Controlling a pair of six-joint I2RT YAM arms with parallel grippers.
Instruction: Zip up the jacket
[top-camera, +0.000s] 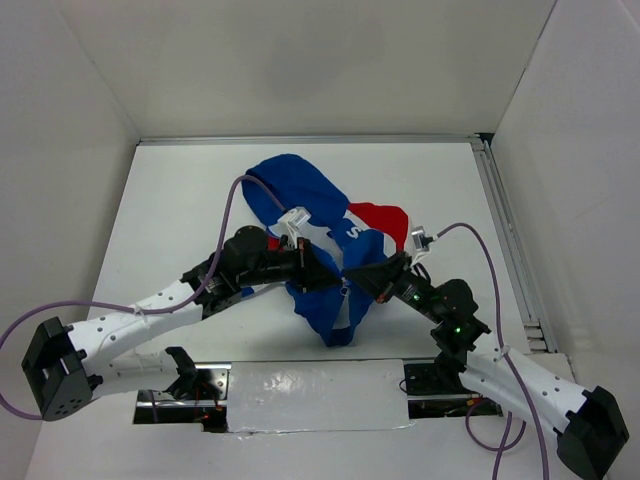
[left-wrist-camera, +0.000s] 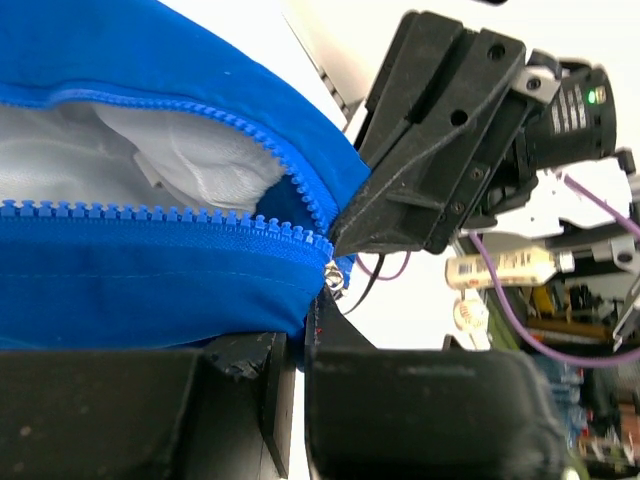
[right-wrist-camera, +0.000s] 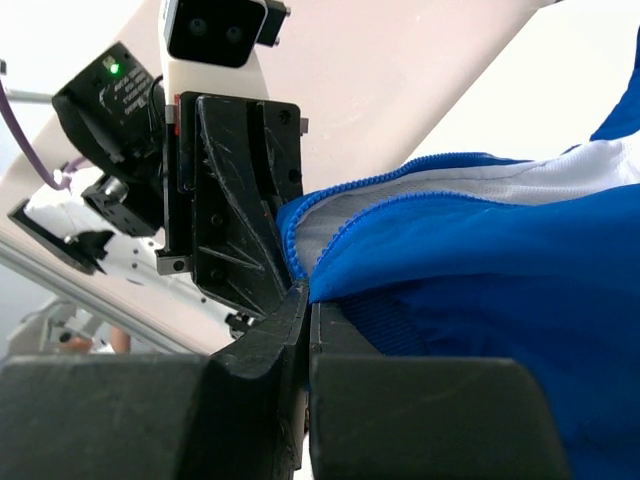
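The royal-blue jacket with red and white panels lies bunched in the middle of the white table. Both grippers meet at its lower front and lift the fabric. My left gripper is shut on the blue fabric edge just below the silver zipper slider, where the two tooth rows meet; the white lining shows above. My right gripper is shut on the jacket's blue edge right beside the zipper teeth. Its fingers face the left fingers, almost touching.
A metal rail runs along the table's right side. White walls enclose the table on three sides. A silver taped plate lies between the arm bases. Purple cables loop over both arms.
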